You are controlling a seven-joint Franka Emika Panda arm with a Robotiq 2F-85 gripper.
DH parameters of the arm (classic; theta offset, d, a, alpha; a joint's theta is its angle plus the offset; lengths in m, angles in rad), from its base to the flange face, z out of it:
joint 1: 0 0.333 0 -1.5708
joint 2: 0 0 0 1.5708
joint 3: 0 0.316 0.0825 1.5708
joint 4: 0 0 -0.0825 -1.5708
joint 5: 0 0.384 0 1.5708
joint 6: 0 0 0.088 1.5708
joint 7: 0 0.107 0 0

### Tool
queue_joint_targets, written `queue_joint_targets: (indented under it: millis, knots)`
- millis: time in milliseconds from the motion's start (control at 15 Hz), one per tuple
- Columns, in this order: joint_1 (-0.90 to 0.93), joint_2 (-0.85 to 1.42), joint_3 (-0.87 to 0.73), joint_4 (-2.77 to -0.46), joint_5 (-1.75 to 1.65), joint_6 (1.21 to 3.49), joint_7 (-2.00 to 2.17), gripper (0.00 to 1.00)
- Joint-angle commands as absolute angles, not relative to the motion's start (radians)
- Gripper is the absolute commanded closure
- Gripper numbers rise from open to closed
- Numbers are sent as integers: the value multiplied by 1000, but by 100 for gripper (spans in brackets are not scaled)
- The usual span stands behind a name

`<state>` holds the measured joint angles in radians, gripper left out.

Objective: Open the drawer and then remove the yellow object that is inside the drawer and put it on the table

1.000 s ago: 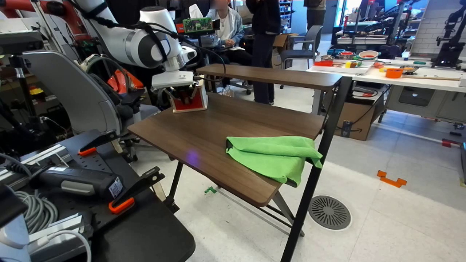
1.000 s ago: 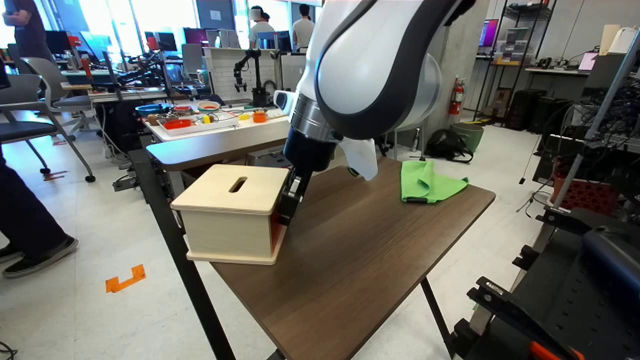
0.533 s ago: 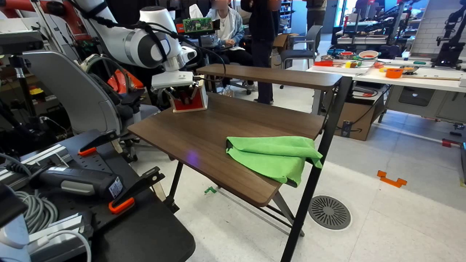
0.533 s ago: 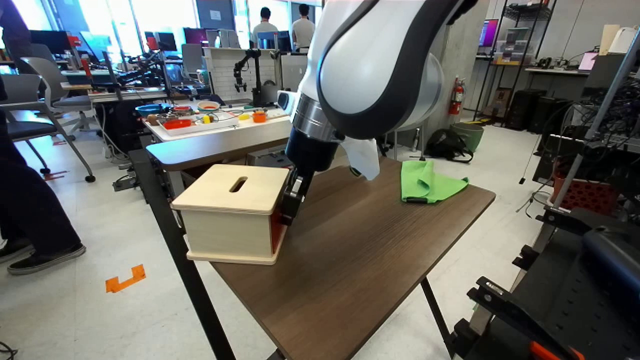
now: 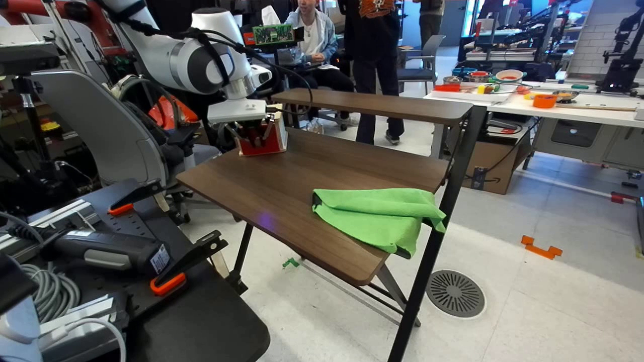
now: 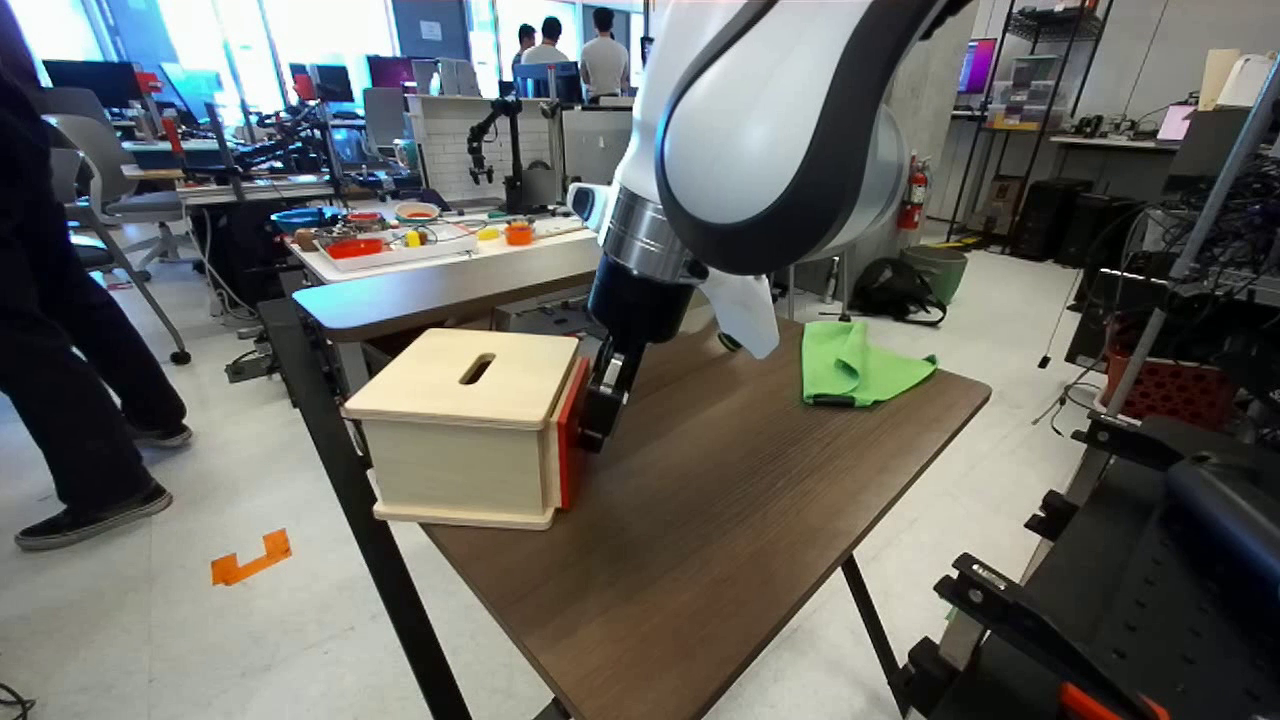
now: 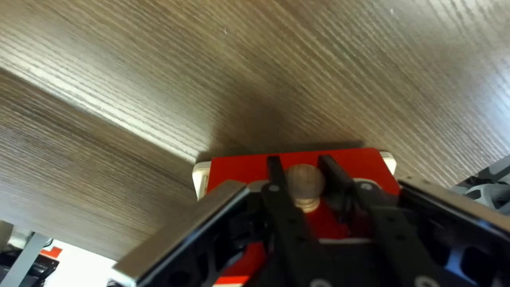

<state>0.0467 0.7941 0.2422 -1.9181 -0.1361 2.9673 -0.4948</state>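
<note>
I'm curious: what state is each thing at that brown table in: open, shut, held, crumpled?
Dark brown, rectangular wood-topped table: standing upright
Pale wooden box with slotted top: upright
Red-fronted rectangular drawer: slightly open
Round wooden knob: between black, finger-like jaws
Jaws: apparently closed on the knob
Bright green cloth: rumpled, partly over the table's edge

Box (image 6: 450,470) and cloth (image 6: 858,365) well apart on table (image 6: 720,550); drawer (image 6: 571,440) jutting from box; knob (image 7: 306,182) within pincer (image 7: 301,162)

grn cloth (image 5: 372,216) | orng flr tape (image 5: 542,250) | rnd drain (image 5: 456,293) | fire ext. (image 6: 913,198)
</note>
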Motion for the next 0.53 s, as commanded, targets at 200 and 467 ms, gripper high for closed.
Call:
queue_joint_targets:
  millis: [200, 467]
  knots:
    - [10, 738, 229, -1997, -175, 2958, -466, 93]
    - [2, 721, 227, -2024, -174, 2957, -466, 93]
